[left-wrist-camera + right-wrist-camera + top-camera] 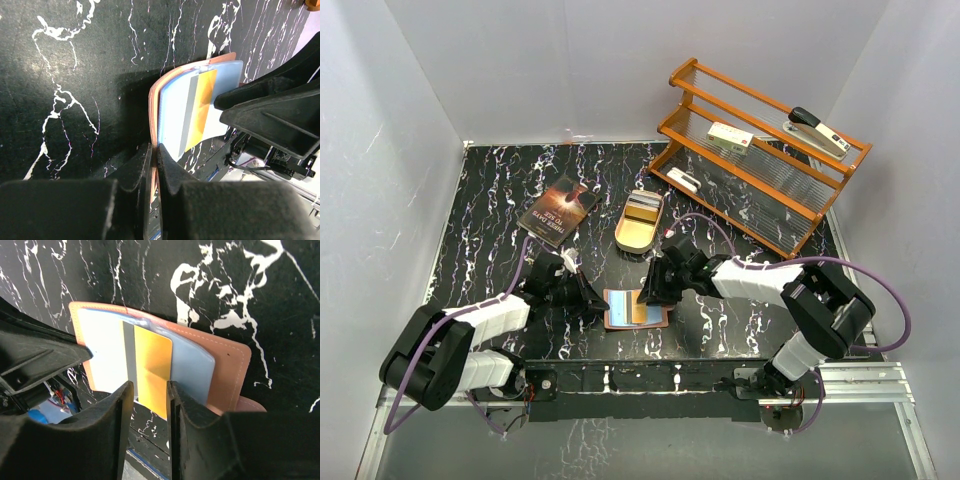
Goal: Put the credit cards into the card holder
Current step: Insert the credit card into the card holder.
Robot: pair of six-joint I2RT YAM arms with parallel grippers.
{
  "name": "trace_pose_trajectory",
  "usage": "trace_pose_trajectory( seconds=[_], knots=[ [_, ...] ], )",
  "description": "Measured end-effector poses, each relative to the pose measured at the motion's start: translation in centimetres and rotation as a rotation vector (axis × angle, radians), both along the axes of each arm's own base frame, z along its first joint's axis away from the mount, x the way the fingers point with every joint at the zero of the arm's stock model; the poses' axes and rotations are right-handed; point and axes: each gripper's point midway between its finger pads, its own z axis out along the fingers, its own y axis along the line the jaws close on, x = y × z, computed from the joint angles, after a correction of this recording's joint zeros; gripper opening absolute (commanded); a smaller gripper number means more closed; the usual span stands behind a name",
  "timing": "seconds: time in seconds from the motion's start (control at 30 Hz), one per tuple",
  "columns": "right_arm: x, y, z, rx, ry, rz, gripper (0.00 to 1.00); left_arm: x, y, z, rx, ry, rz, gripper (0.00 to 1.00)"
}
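The card holder [632, 308] lies open in the lower middle of the top view, flat on the black marbled surface [490, 230], its brown leather cover down and its bluish clear sleeves facing up. A gold card [155, 360] with a grey stripe along one side lies on those sleeves, and its lower end stops just inside the holder's edge.

The left hand [155, 150] comes in from the left of the top view with its fingers pressed together, pinching the holder's leather edge. That edge curls up off the surface where it is gripped.

The right hand [150, 387] reaches in from the right. Its fingers are spread a little, one either side of the card's end, and the gold face shows in the gap. Whether either pad touches the card, I cannot tell.

Further out, a tan oval tin [640, 222] sits just above the holder in the picture. A dark book [558, 211] lies to the upper left. In the upper right stands a wooden rack [760, 185], carrying a stapler [817, 131] and a small white box [730, 137].
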Motion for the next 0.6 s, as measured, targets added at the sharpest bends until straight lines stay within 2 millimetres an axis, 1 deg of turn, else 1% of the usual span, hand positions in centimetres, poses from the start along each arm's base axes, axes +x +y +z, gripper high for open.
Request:
trace_pose_trajectory(
  seconds=[0.13, 0.27, 0.43, 0.53, 0.6],
  knots=[
    [0.6, 0.1, 0.6, -0.02, -0.026, 0.006, 0.35, 0.0, 0.0, 0.0, 0.0, 0.0, 0.0, 0.05],
    [0.4, -0.2, 0.3, -0.035, -0.019, 0.01, 0.38, 0.0, 0.0, 0.0, -0.003, -0.005, -0.001, 0.05],
    [0.2, -0.1, 0.0, -0.042, -0.007, 0.013, 0.39, -0.3, 0.1, -0.3, -0.001, 0.0, -0.001, 0.05],
    [-0.2, 0.4, -0.5, -0.039, 0.006, 0.025, 0.38, -0.3, 0.1, -0.3, -0.003, 0.0, -0.002, 0.07],
    [-0.5, 1.1, -0.5, -0.024, 0.007, 0.045, 0.36, -0.2, 0.0, -0.3, -0.006, -0.003, -0.003, 0.09]
  ],
)
